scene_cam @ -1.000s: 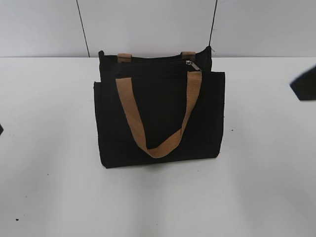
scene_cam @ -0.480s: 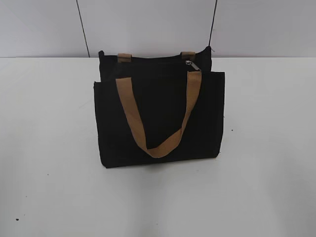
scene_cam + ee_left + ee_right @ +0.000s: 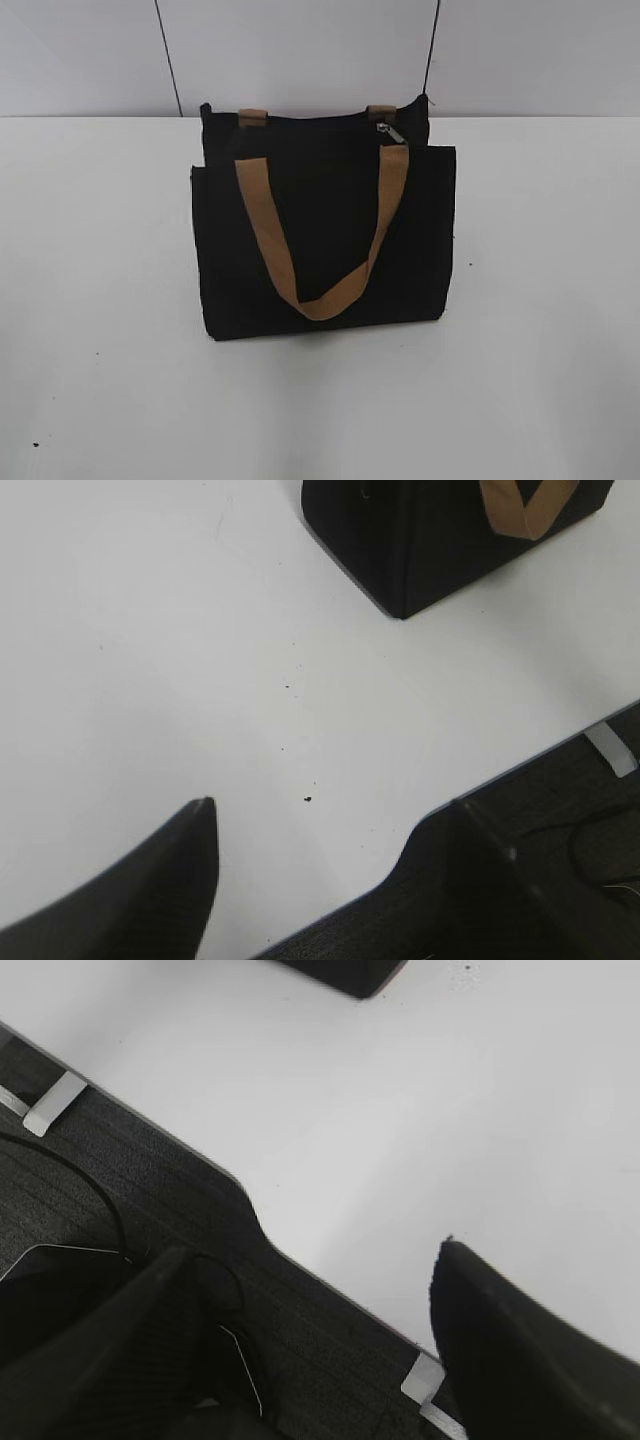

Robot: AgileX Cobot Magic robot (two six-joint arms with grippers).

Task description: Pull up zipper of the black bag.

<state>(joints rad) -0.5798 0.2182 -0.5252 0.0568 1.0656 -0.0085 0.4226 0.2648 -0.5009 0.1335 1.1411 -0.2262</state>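
Observation:
The black bag (image 3: 325,240) stands upright in the middle of the white table, front pocket panel facing the camera. One tan handle (image 3: 310,290) hangs down over the front; the stubs of the other show at the top edge. The zipper (image 3: 390,132), a small silver pull, lies at the right end of the top edge. Neither gripper shows in the exterior view. My left gripper (image 3: 332,805) is open and empty over the table's front edge, well away from the bag's corner (image 3: 420,550). My right gripper (image 3: 312,1250) is open and empty at the table's edge, the bag's corner (image 3: 340,970) far off.
The white table (image 3: 100,300) runs to a grey wall with two dark seams (image 3: 168,60). In both wrist views the table's front edge (image 3: 520,770) borders a dark ribbed surface with cables (image 3: 110,1210). Small dark specks (image 3: 307,799) lie on the table.
One second ago a dark part of the right arm showed at the exterior view's right edge and a sliver at the left edge. Both are gone now. The bag has not moved.

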